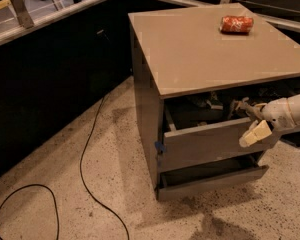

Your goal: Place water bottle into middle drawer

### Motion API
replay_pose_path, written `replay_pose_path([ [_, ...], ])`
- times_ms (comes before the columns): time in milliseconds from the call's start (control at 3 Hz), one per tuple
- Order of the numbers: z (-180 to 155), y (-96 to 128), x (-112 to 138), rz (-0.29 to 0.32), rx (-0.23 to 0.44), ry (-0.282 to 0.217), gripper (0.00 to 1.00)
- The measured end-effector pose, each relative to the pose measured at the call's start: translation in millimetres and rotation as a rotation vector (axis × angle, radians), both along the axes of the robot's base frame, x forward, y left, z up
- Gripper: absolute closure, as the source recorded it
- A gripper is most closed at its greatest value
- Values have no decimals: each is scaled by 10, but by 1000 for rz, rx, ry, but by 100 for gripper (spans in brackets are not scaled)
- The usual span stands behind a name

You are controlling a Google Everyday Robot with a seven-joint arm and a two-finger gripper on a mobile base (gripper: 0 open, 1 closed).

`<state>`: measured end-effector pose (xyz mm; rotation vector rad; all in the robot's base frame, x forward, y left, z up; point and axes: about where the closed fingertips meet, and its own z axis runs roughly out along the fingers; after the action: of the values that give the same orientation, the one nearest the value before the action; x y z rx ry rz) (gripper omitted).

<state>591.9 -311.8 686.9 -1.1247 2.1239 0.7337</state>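
1. At the far left a thin black cable (82, 169) lies in loops on the speckled floor, well apart from the rest.
2. In the middle stands a square brown cabinet. Its flat top, the counter (200, 49), carries a red soda can (236, 24) that lies on its side near the far right corner.
3. Under the counter the upper brown drawer (210, 143) is pulled out and dark inside. A pale shape (212, 104) lies there, but I cannot tell if it is the small clear water bottle. The bottle shows nowhere else.
4. The lower brown drawer (215, 181) is pulled out a little, and its content is hidden.
5. At the right the white arm (290, 115) reaches in. The pincer (251, 124) is at the right end of the upper drawer's front, at its top edge. It is wide open and holding nothing.
6. My judgement: if the pale shape is the bottle, it lies left of the pincer, already inside the drawer; its long axis cannot be read.
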Motion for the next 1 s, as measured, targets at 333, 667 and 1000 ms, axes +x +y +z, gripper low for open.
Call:
replay_pose_path([
  [333, 17, -114, -135, 17, -87, 33, 3],
  [667, -34, -126, -208, 63, -151, 66, 16],
  [1000, -92, -82, -227, 102, -169, 86, 39],
])
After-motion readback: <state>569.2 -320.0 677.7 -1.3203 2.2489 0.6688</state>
